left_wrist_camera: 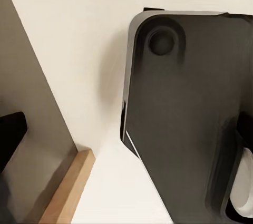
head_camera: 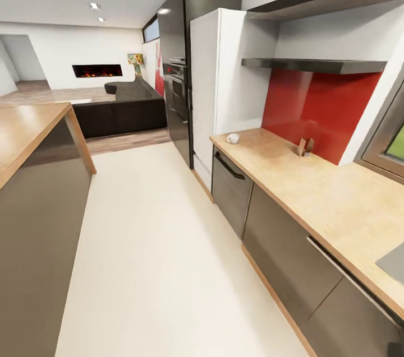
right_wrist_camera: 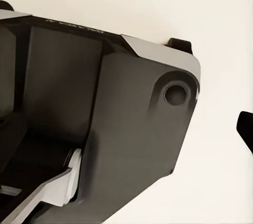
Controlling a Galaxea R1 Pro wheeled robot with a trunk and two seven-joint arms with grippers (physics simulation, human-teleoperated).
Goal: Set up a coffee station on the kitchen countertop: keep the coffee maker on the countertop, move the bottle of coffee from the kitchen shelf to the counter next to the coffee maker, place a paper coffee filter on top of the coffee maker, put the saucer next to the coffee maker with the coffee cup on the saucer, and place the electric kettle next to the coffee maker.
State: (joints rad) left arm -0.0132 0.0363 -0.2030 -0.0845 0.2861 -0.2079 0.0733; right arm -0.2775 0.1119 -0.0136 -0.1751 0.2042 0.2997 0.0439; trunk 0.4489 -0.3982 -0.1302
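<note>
The left gripper shows as two dark fingertips, one at each side edge of the left wrist view; it stands open. Beyond it lie the robot's dark base point(left_wrist_camera: 184, 108), the pale floor point(left_wrist_camera: 79, 34), and the grey side of a cabinet with a wooden foot strip point(left_wrist_camera: 68, 187). The right gripper likewise shows two dark fingertips, one at each side edge of the right wrist view, and it stands open too; the same dark base point(right_wrist_camera: 105, 108) sits beneath it on the pale floor.

In the head view, a long wooden bench point(head_camera: 314, 189) runs from 5 o'clock up toward 1 o'clock along the right wall. At its far end, near 1 o'clock, a small white cup point(head_camera: 233, 138) sits close to the front edge, beside the white fridge point(head_camera: 216, 82). Farther along the bench, against the red backsplash point(head_camera: 320, 110), stands a small brown wooden object point(head_camera: 305, 147), well apart from the cup. Two dark shelves point(head_camera: 314, 64) hang above. At 9 o'clock stands a wooden-topped island point(head_camera: 28, 127). A dark sofa point(head_camera: 123, 105) and a lit fireplace point(head_camera: 97, 70) lie toward 11 o'clock.
</note>
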